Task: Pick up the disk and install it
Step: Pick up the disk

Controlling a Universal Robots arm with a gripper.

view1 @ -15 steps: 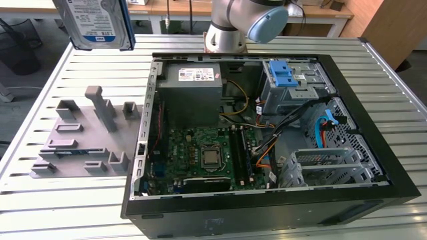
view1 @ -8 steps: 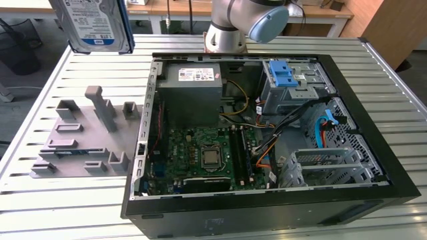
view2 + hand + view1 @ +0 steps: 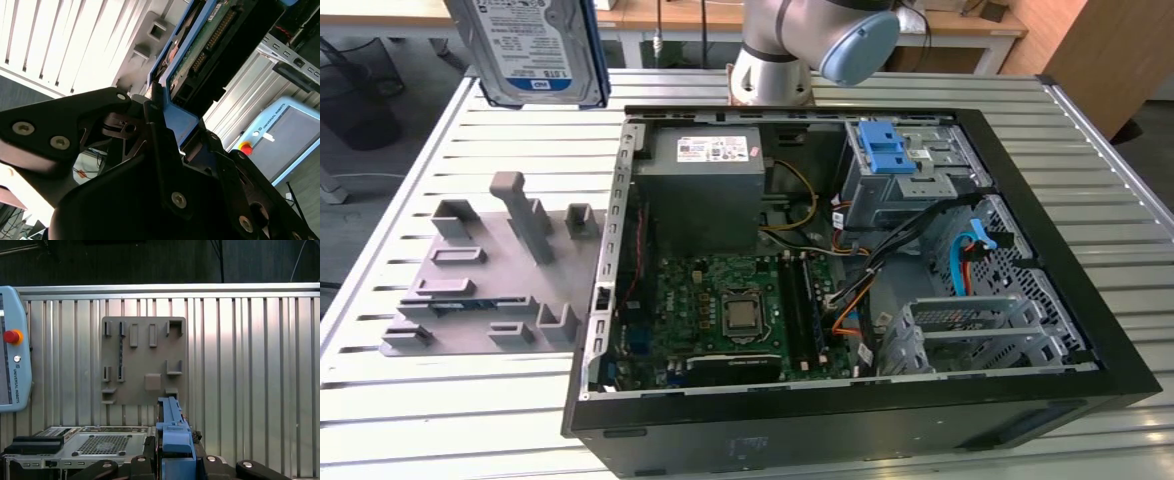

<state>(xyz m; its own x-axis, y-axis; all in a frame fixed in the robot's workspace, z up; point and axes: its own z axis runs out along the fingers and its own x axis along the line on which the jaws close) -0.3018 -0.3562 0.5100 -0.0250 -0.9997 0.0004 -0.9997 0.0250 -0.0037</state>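
The black gripper [image 3: 175, 117] clamps the blue carrier bracket of the disk [image 3: 540, 45], a flat silver hard drive. In the exterior view the disk hangs upright, its blue-and-white label showing, above the slatted metal table [image 3: 454, 130], at eleven o'clock from the open black computer case [image 3: 854, 425].

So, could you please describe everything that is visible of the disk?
The disk is a flat silver rectangle with a blue-and-white label, framed by a blue plastic bracket. In the second wrist view its other face shows a green circuit board and connector pins. It is held on edge in the air, off the slatted table, to the exterior view's left of the open computer case. The end effector clamps its bracket.
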